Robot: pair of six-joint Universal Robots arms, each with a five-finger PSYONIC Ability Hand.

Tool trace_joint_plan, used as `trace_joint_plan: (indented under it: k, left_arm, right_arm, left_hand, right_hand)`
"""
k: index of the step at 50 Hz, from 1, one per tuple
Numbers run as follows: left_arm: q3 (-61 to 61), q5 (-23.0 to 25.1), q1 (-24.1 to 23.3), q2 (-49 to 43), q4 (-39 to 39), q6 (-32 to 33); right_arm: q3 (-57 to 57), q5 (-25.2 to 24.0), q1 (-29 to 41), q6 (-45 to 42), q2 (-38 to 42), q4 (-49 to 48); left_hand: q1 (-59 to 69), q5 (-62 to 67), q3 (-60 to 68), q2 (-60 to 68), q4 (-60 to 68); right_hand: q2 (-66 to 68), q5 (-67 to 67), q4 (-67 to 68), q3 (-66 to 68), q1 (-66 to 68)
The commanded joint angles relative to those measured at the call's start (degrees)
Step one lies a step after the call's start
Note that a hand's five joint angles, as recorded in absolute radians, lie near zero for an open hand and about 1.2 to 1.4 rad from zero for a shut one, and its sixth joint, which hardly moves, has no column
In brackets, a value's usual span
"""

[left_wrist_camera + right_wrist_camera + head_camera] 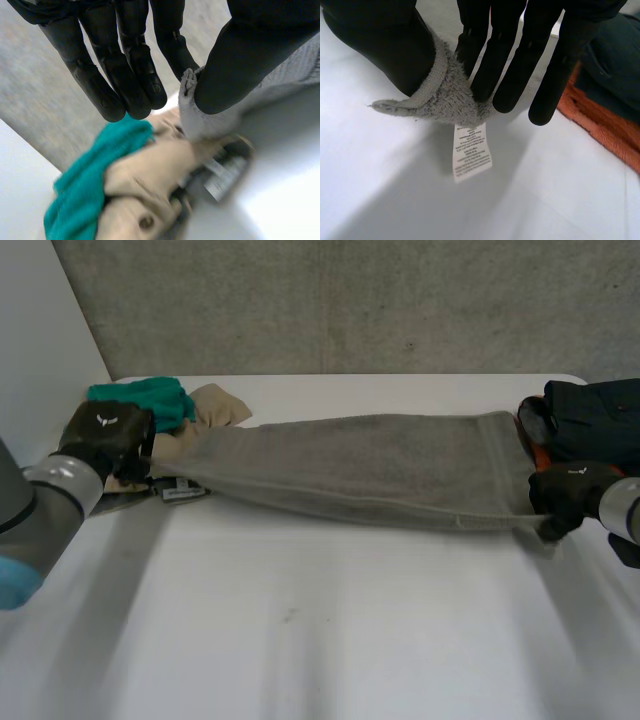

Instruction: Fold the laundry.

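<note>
The grey towel [370,465] is stretched across the tabletop [330,640], one corner pinched by the left hand [105,440], the opposite corner by the right hand [562,495]. It is presumably drawn taut so that a flat fold can be made.

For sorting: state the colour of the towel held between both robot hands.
Grey; the towel shows best in the head view.

Print on the care label [471,151] of the grey towel [447,102] is unreadable.
</note>
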Motion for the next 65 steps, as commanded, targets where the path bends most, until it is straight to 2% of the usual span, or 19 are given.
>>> trace_joint_plan:
  k: [1,3,4,7,10,13,20,25,31,36,40,48,49,50,51,52,59,65]
  left_arm:
    - [-7.57,-0.85,0.42,11.81,-24.25,13.76]
    - [-9.95,-0.94,1.21,14.54,-31.82,18.43]
    - [-10.66,-0.77,1.56,15.16,-34.13,19.67]
    - [-12.77,-0.06,3.06,15.96,-40.21,23.81]
    - [-11.73,0.9,2.72,15.17,-39.61,25.22]
    - [-9.53,0.82,0.87,12.81,-37.24,24.79]
    - [1.45,-4.8,-2.56,2.35,-29.51,19.08]
    - [10.66,-5.51,-3.79,-4.59,-24.68,14.69]
    - [20.08,-5.51,-5.29,-11.8,-18.34,12.48]
    - [29.65,-8.14,-6.69,-19.61,-13.42,11.69]
    - [36.85,-9.81,-7.74,-25.67,-13.15,11.69]
    - [49.17,-12.01,-9.59,-35.18,-14.82,11.69]
    - [50.06,-11.93,-9.77,-35.89,-14.91,11.6]
    - [50.85,-11.84,-9.86,-36.5,-14.82,11.6]
    - [51.47,-11.58,-10.03,-37.12,-14.73,11.51]
    - [52.69,-11.4,-10.38,-37.91,-14.82,11.69]
    - [52.97,-12.36,-12.23,-35.99,-14.73,10.81]
    - [46.03,-12.81,-11.88,-30.1,-13.86,7.91]
  right_arm:
    - [7.42,-1.68,-5.29,-37.69,-6.36,15.51]
    - [8.31,-2.12,-7.49,-49.31,-7.33,20.96]
    - [8.23,-2.38,-8.02,-52.08,-7.42,22.47]
    - [7.26,-4.75,-8.82,-51.15,-7.42,25.91]
    - [6.03,-6.51,-8.12,-47.99,-6.29,25.39]
    - [4.89,-6.16,-7.33,-47.62,-5.23,24.86]
    - [0.32,-4.49,-4.34,-45.87,-0.92,21.0]
    - [-5.38,-4.67,-2.67,-43.06,2.41,11.18]
    - [-10.84,-5.28,-0.73,-37.52,6.72,-2.71]
    - [-14.79,-9.14,0.67,-34.36,12.69,-17.81]
    - [-18.56,-11.43,1.2,-32.6,17.87,-26.35]
    - [-29.28,-11.61,1.99,-29.52,27.8,-29.63]
    - [-30.26,-11.35,2.08,-29.43,28.6,-29.63]
    - [-31.32,-10.91,2.26,-29.25,29.48,-29.54]
    - [-32.2,-10.47,2.34,-28.99,30.19,-29.54]
    - [-33.68,-8.99,2.52,-28.73,31.32,-29.8]
    - [-34.14,-4.32,3.05,-24.17,29.15,-28.93]
    - [-25.1,-3.35,2.0,-12.3,18.43,-19.36]
  left_hand:
    - [13.76,13.16,11.73,11.27,11.42]
    - [13.76,13.16,11.73,11.27,11.42]
    - [13.76,13.16,11.73,11.27,11.42]
    - [13.76,13.16,11.73,11.27,11.42]
    - [13.76,13.16,11.73,11.27,11.42]
    - [13.76,13.16,11.73,11.27,11.42]
    - [13.76,13.16,11.73,11.27,11.42]
    - [13.76,13.16,11.73,11.27,11.42]
    - [13.76,13.16,11.73,11.27,11.42]
    - [13.76,13.16,11.73,11.27,11.42]
    - [13.76,13.16,11.73,11.27,11.42]
    - [13.76,13.16,11.73,11.27,11.42]
    - [13.76,13.16,11.73,11.27,11.42]
    - [4.45,3.85,2.42,1.96,2.12]
    - [-12.8,-13.4,-14.82,-15.28,-15.13]
    - [-55.77,-56.37,-57.79,-58.25,-58.1]
    - [-56.25,-56.84,-58.27,-58.73,-58.58]
    - [-56.25,-56.84,-58.27,-58.73,-58.58]
  right_hand:
    - [12.34,12.9,11.48,11.93,14.77]
    - [12.34,12.9,11.48,11.93,14.77]
    - [12.34,12.9,11.48,11.93,14.77]
    - [12.34,12.9,11.48,11.93,14.77]
    - [12.34,12.9,11.48,11.93,14.77]
    - [12.34,12.9,11.48,11.93,14.77]
    - [12.34,12.9,11.48,11.93,14.77]
    - [12.34,12.9,11.48,11.93,14.77]
    - [12.34,12.9,11.48,11.93,14.77]
    - [12.34,12.9,11.48,11.93,14.77]
    - [12.34,12.9,11.48,11.93,14.77]
    - [12.34,12.9,11.48,11.93,14.77]
    - [4.16,4.72,3.3,3.75,6.58]
    - [-18.07,-17.51,-18.93,-18.48,-15.65]
    - [-36.61,-36.05,-37.47,-37.02,-34.19]
    - [-57.66,-57.1,-58.52,-58.07,-55.23]
    - [-57.66,-57.1,-58.52,-58.07,-55.23]
    - [-57.66,-57.1,-58.52,-58.07,-55.23]
